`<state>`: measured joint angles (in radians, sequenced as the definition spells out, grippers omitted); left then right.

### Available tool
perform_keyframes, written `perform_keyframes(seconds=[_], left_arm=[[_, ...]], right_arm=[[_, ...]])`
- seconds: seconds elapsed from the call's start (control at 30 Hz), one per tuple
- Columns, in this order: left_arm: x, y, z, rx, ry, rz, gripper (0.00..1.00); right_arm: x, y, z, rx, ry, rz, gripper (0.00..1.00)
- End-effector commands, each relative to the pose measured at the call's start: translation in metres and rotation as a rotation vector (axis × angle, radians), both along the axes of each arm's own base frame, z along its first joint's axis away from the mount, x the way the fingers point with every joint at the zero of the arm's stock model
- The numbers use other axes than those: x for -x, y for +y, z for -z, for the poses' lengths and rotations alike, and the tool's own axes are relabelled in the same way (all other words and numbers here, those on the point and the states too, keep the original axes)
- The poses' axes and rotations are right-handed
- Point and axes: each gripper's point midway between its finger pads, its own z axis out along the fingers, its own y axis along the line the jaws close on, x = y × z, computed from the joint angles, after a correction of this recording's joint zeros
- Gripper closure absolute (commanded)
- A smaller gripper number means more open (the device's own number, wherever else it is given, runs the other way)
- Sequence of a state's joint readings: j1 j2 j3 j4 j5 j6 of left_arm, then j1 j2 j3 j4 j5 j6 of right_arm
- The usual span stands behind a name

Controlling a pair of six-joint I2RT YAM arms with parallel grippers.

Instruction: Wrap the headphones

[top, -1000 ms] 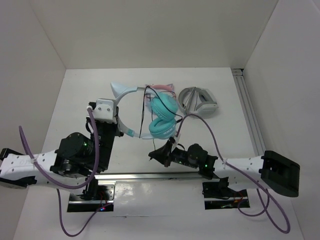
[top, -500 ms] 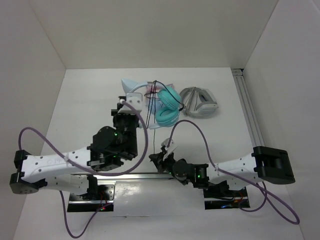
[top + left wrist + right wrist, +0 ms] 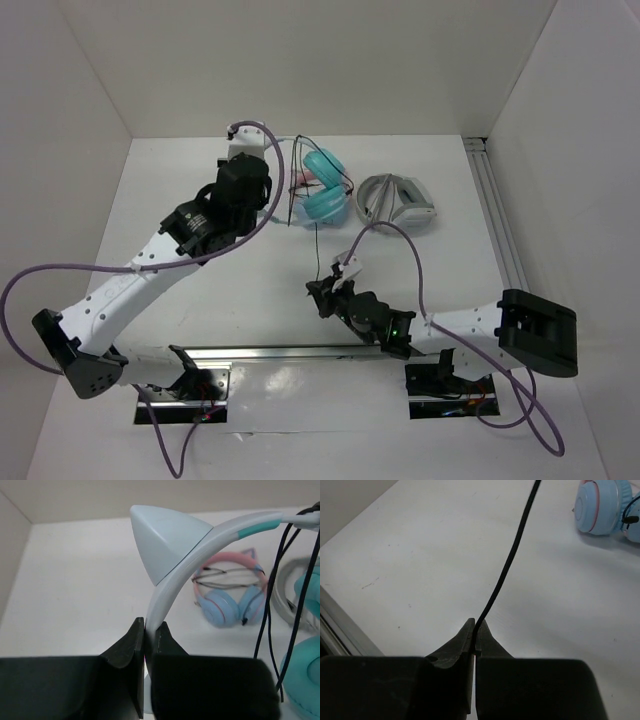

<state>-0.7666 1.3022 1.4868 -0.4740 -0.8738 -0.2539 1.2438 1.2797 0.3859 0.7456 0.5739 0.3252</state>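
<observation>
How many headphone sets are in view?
3. Teal headphones, headband pinched in the left gripper, cable in the right gripper; pink-banded light-blue headphones just behind them; folded grey-white headphones to their right. None looks hidden.

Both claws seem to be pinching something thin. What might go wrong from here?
1. The right gripper pinches the cable only at its fingertips; a tug might slide it out.
2. The left gripper holds the headphones by the narrow headband; they may swing or twist loose.
3. Cable loops hang close to the pink headphones and might snag them.
</observation>
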Motion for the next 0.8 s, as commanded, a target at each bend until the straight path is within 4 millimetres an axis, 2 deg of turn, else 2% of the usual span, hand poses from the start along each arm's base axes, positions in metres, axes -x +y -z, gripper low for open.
perform_keyframes(seconds=[0.0, 0.07, 0.1, 0.23, 0.3, 0.33, 0.37, 0.4, 0.47, 0.5, 0.53, 0.57, 0.6, 0.77], left_arm=[[0.009, -0.033, -0.001, 0.33, 0.041, 0.163, 1.0], [0.012, -0.033, 0.012, 0.43, 0.106, 0.229, 1.0], [0.014, -0.033, 0.015, 0.471, 0.128, 0.251, 1.0], [0.028, -0.027, 0.015, 0.632, 0.169, 0.305, 1.0], [0.034, -0.016, 0.011, 0.699, 0.164, 0.264, 1.0], [0.034, -0.009, 0.01, 0.71, 0.147, 0.232, 1.0], [0.034, 0.005, 0.011, 0.709, 0.122, 0.161, 1.0], [0.036, 0.011, 0.019, 0.722, 0.121, 0.123, 1.0], [0.041, 0.031, 0.015, 0.733, 0.062, 0.051, 1.0], [0.043, 0.037, 0.025, 0.727, 0.07, 0.015, 1.0], [0.045, 0.047, 0.023, 0.729, 0.035, -0.027, 1.0], [0.046, 0.051, 0.03, 0.718, 0.038, -0.048, 1.0], [0.045, 0.055, 0.034, 0.708, 0.035, -0.069, 1.0], [0.04, 0.077, 0.052, 0.596, 0.027, -0.172, 1.0]], right_arm=[[0.001, 0.007, -0.004, -0.018, -0.004, -0.045, 1.0], [-0.006, 0.005, -0.007, -0.017, -0.015, -0.036, 1.0], [-0.005, 0.005, -0.001, 0.003, -0.007, -0.036, 1.0], [-0.014, 0.008, 0.001, 0.035, -0.013, -0.028, 1.0], [-0.016, 0.012, -0.002, 0.041, -0.01, -0.028, 1.0], [-0.016, 0.012, 0.003, 0.058, -0.003, -0.028, 1.0], [-0.013, 0.018, -0.002, 0.044, -0.007, -0.048, 1.0], [-0.008, 0.025, -0.006, 0.045, -0.012, -0.082, 1.0], [0.0, 0.037, -0.009, 0.059, -0.023, -0.143, 1.0], [0.013, 0.051, -0.013, 0.065, -0.023, -0.228, 1.0], [0.021, 0.06, -0.011, 0.092, -0.035, -0.285, 1.0], [0.036, 0.071, -0.015, 0.096, -0.043, -0.362, 1.0], [0.042, 0.078, -0.017, 0.117, -0.046, -0.383, 1.0], [0.076, 0.097, -0.025, 0.195, -0.091, -0.472, 1.0]])
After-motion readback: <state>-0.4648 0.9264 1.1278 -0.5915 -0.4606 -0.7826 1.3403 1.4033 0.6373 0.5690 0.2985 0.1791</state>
